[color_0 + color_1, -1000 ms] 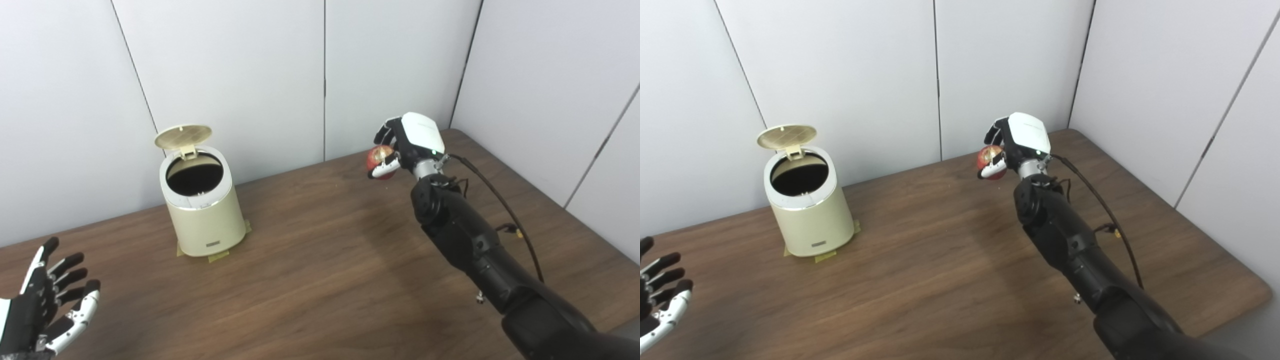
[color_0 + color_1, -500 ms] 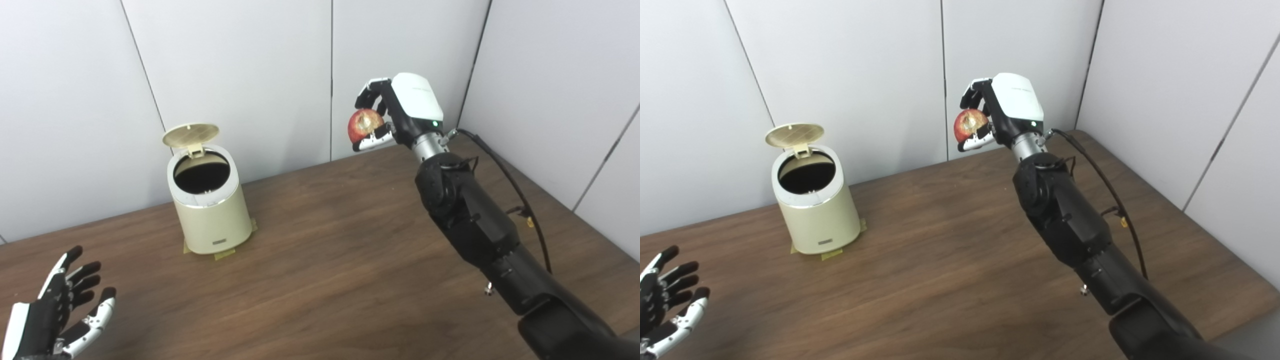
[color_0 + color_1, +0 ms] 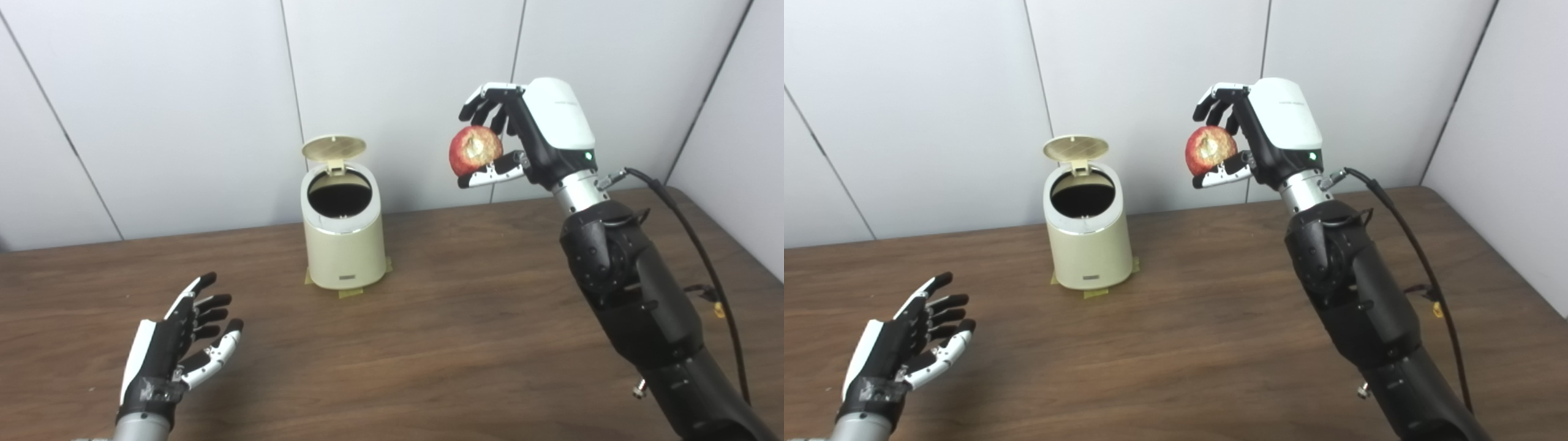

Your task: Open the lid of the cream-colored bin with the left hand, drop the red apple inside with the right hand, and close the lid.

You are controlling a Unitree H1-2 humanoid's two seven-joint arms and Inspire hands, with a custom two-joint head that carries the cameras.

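The cream-colored bin [image 3: 345, 245] stands on the wooden table [image 3: 465, 318] near the back wall, taped down at its base. Its round lid [image 3: 334, 147] is tipped up behind the dark opening. My right hand [image 3: 533, 138] is raised high to the right of the bin and is shut on the red apple [image 3: 474, 150], which has a pale patch on its side. My left hand [image 3: 177, 343] hovers low over the table at the front left, fingers spread and holding nothing.
White wall panels close off the back and the right side. A black cable [image 3: 698, 245] runs along my right forearm. Bare wooden table lies between both hands and in front of the bin.
The camera has swung left, shifting the whole scene right. My right hand has lifted the apple higher above the table, to about the height of the bin's rim. The left hand stays open.
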